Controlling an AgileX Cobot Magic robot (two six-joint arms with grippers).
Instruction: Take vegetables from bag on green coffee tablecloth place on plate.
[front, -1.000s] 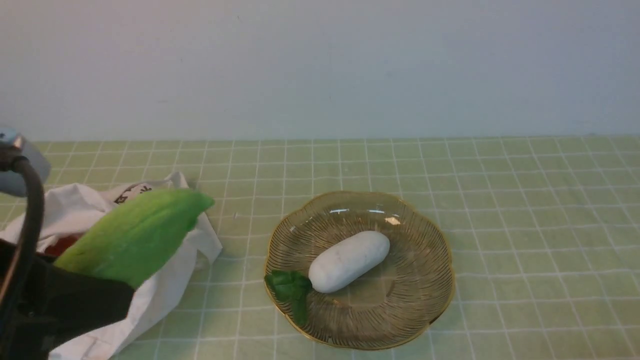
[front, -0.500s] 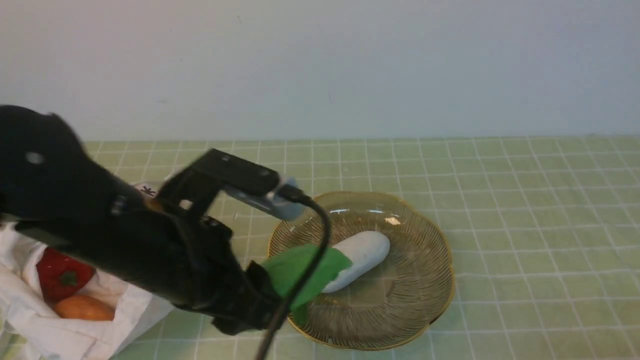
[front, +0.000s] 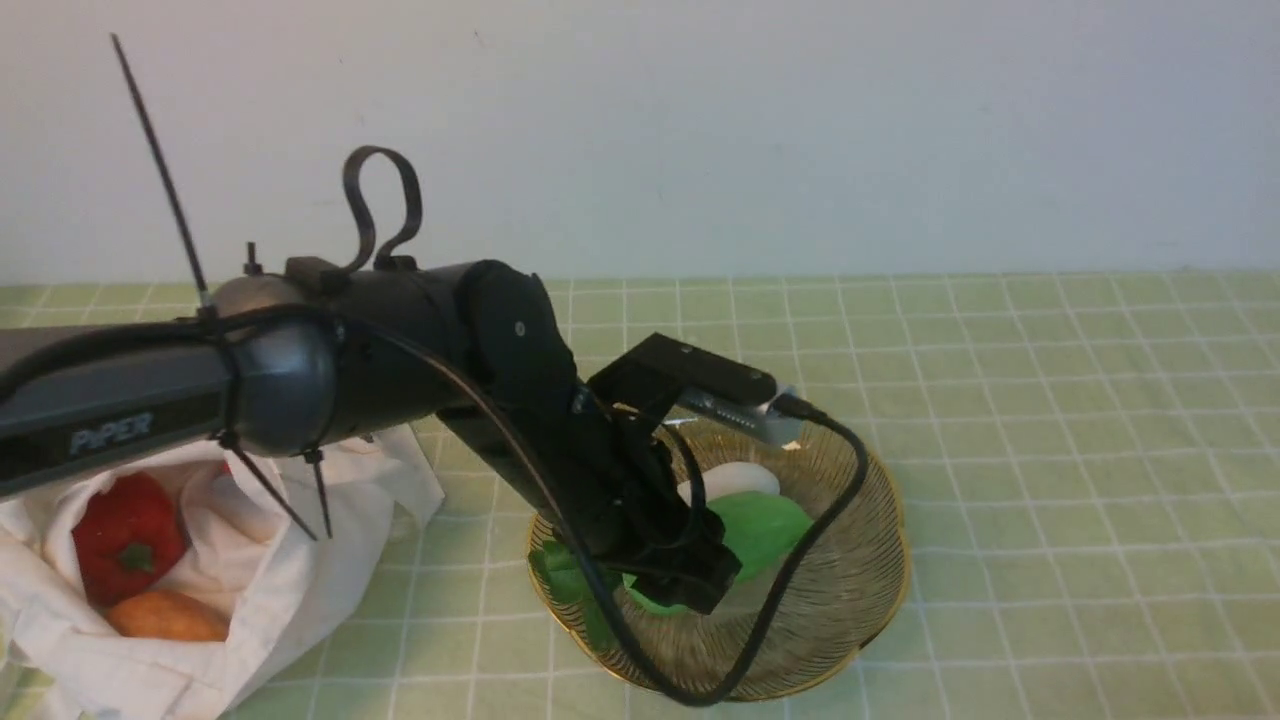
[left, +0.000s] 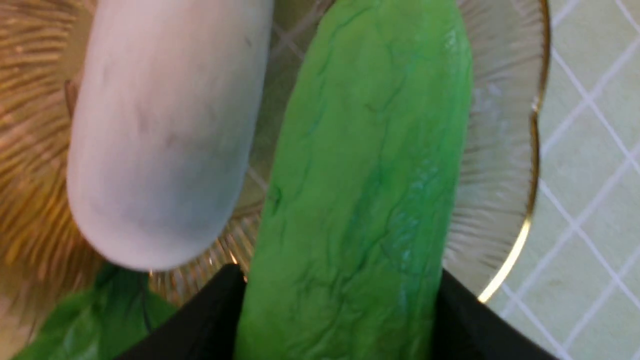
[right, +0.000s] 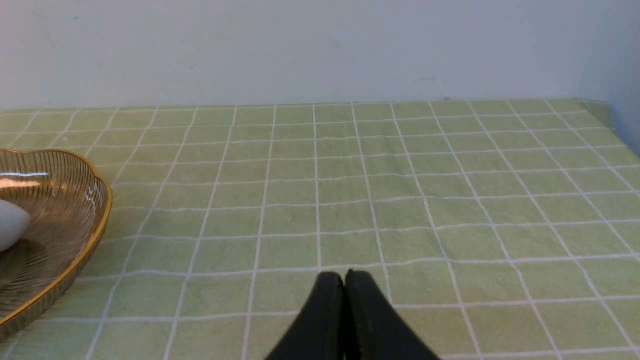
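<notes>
My left gripper (front: 690, 575) is shut on the green cucumber (front: 765, 530) and holds it low over the amber plate (front: 865, 590). In the left wrist view the cucumber (left: 365, 190) sits between the black fingers (left: 465, 320), beside a white oblong vegetable (left: 160, 130) lying in the plate (left: 505, 150). I cannot tell whether the cucumber touches the plate. The white bag (front: 300, 590) lies open at the left with the red pepper (front: 125, 535) and the orange vegetable (front: 165, 615) inside. My right gripper (right: 344, 282) is shut and empty above the green tablecloth (right: 400, 200).
The white vegetable (front: 735, 478) has a green leaf (front: 565, 580) at the plate's near-left rim. The left arm and its cable (front: 800, 590) hang over the plate's front. The plate's rim (right: 75, 240) shows in the right wrist view. A pale wall runs behind the table.
My left arm has swung from the bag at the left across to the plate, carrying the cucumber. The pepper and orange vegetable in the bag are uncovered now.
</notes>
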